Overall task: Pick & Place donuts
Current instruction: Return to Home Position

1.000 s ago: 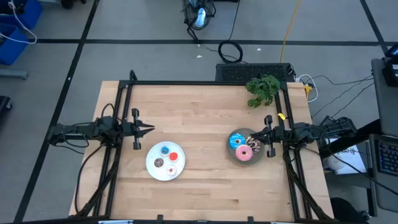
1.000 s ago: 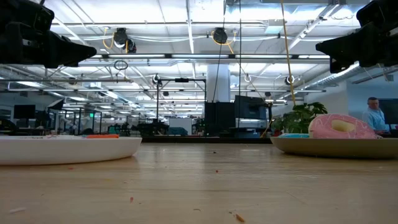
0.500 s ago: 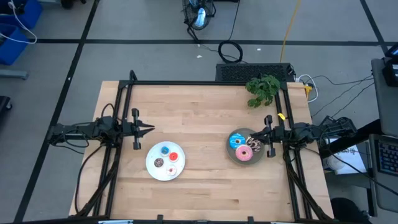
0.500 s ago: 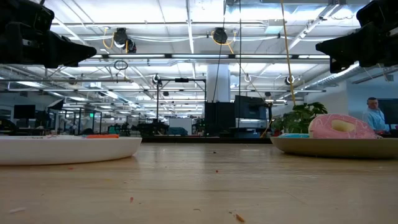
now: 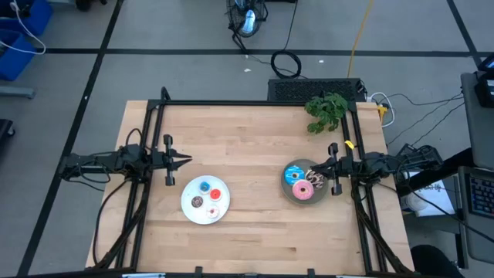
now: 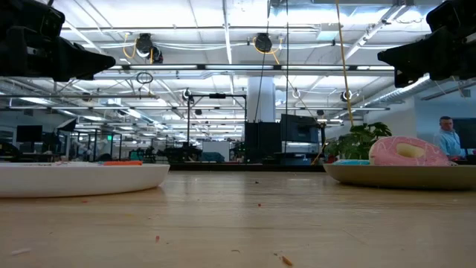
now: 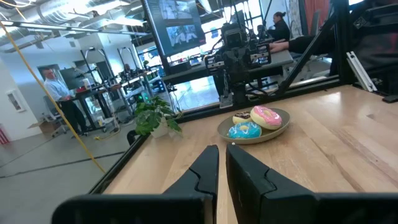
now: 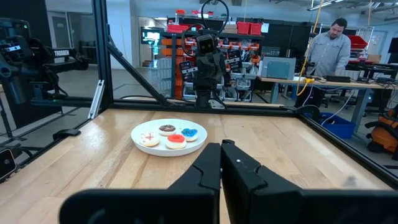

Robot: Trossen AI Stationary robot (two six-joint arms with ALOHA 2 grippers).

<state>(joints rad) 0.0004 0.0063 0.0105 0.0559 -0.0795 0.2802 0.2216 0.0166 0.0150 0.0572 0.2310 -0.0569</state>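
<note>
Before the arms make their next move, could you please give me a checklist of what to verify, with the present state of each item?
1. Pink donut, blue donut and brown donut lie on the gray plate: ok.
2. Four small donuts lie on the white plate: ok.
3. Left gripper holds nothing, jaws shut: ok.
4. Right gripper holds nothing, jaws shut: ok.
5. Both grippers are high above the plates in the low view: ok.

Pink donut [image 5: 302, 191], large blue donut [image 5: 293, 174], dark sprinkled donut [image 5: 315, 181] on grey plate [image 5: 287, 190]; red donut [image 5: 215, 194], small blue donut [image 5: 204, 185], brown donut [image 5: 197, 202], whitish donut [image 5: 213, 210] on white plate [image 5: 188, 194]; pale wood worktop [image 5: 255, 131].
</note>
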